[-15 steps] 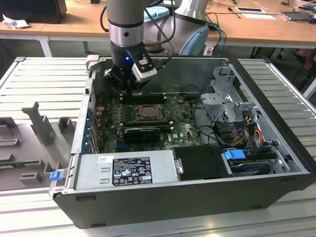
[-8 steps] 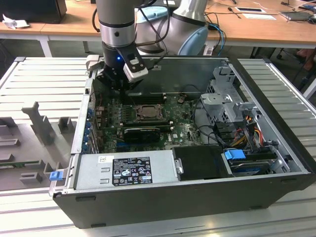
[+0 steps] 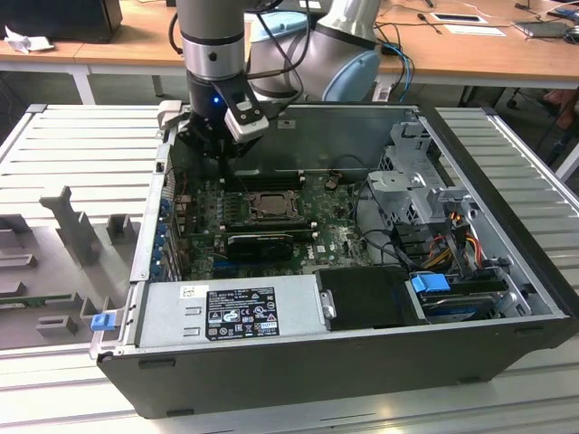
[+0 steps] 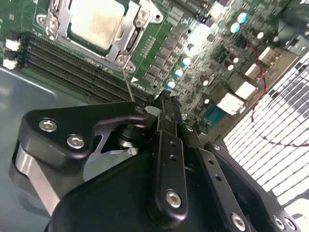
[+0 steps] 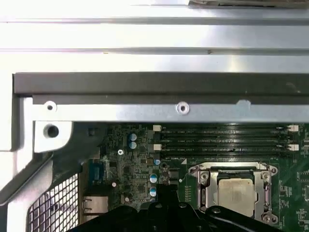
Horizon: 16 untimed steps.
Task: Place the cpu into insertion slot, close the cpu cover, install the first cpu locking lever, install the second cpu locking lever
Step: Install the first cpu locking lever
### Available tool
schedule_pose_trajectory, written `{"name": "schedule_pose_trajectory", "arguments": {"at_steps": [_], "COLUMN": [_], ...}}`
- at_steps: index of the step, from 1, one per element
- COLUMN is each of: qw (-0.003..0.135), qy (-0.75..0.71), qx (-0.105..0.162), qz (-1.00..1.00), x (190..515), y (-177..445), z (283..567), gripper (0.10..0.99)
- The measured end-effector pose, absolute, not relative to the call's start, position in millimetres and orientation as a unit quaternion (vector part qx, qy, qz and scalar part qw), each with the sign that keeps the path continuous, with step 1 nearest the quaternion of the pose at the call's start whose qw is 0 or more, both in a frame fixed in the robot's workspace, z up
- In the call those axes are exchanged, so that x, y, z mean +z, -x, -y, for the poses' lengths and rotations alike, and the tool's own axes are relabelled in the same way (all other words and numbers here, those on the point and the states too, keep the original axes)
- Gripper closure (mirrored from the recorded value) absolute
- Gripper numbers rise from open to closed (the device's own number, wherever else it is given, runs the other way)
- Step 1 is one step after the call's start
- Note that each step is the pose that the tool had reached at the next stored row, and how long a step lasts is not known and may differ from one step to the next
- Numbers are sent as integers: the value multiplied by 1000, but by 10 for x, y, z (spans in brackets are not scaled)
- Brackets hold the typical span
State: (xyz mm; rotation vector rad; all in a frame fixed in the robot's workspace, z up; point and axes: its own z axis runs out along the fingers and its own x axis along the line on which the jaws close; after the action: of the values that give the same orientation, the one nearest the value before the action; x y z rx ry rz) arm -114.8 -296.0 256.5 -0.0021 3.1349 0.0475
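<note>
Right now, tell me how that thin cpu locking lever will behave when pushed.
The cpu locking lever is a thin metal rod, so it will likely flex and spring rather than stay stiff. Being narrow and smooth, it may slip off whatever pushes it. It looks anchored by the cpu cover, so it should pivot, not lift.

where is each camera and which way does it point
Exterior view: off the arm, above the open computer case, looking down at the motherboard; the arm shows.
Second wrist view: on the wrist, looking along the gripper toward the cpu.
First wrist view: on the wrist, facing the case wall and memory slots; the gripper's tip shows.
All three share the cpu.
</note>
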Motion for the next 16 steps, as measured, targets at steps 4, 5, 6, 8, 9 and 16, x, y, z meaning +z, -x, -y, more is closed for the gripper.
{"name": "schedule_pose_trajectory", "arguments": {"at_steps": [4,5,6,8,9,16], "qw": [3,3,3,3,3,0], "qy": [2,2,3,3,3,3], "qx": [15,15,15,15,15,15], "qz": [-1000,-1000,-1000,-1000,-1000,-1000], "x": [2556,2556,2556,2556,2556,2551], "y": [1150,1149,1136,1090,1064,736], "z": [2878,2873,2871,2870,2870,2866], "gripper": [980,980,980,980,980,980]}}
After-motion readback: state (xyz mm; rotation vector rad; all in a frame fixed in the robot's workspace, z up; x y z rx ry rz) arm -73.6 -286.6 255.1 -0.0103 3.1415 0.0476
